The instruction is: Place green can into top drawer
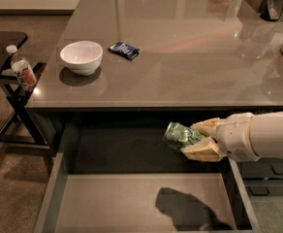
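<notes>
One gripper (196, 140) clasps the green can (179, 135), tilted sideways, above the open top drawer (107, 203). A white bowl (81, 57) sits on the table (190, 62).

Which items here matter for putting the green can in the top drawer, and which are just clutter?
In the job:
- green can, held on its side
- gripper, at right, closed on the can over the open drawer
- top drawer, pulled out

Lying about:
- white bowl on the table
- blue packet beside the bowl
- plastic bottle at far left, off the table
</notes>
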Controlling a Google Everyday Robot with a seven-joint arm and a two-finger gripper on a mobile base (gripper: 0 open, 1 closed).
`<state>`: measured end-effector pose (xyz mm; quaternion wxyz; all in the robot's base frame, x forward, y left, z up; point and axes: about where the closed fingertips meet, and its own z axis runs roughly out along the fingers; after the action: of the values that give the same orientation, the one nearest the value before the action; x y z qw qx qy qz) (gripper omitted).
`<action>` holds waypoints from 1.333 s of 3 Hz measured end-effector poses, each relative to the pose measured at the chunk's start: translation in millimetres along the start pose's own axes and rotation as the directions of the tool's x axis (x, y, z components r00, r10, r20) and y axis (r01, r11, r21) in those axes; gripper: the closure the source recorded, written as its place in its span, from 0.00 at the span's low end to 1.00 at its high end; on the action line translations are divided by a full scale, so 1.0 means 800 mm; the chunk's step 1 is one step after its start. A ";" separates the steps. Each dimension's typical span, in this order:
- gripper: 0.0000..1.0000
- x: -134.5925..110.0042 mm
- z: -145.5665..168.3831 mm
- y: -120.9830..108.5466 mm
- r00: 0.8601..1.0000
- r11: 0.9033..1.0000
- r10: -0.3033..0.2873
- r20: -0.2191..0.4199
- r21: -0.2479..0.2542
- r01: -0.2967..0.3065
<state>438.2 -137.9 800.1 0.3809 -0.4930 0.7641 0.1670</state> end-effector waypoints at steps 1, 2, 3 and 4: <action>1.00 0.020 0.041 0.010 1.000 1.000 0.013 -0.004 -0.026 -0.013; 1.00 0.051 0.080 0.018 0.999 0.999 0.033 0.004 -0.031 -0.033; 1.00 0.078 0.117 0.027 1.000 1.000 0.012 0.014 -0.018 -0.012; 1.00 0.099 0.158 0.034 0.999 0.999 -0.040 0.022 -0.009 0.041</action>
<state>449.4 -95.5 655.4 0.3901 -0.5084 0.7490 0.1682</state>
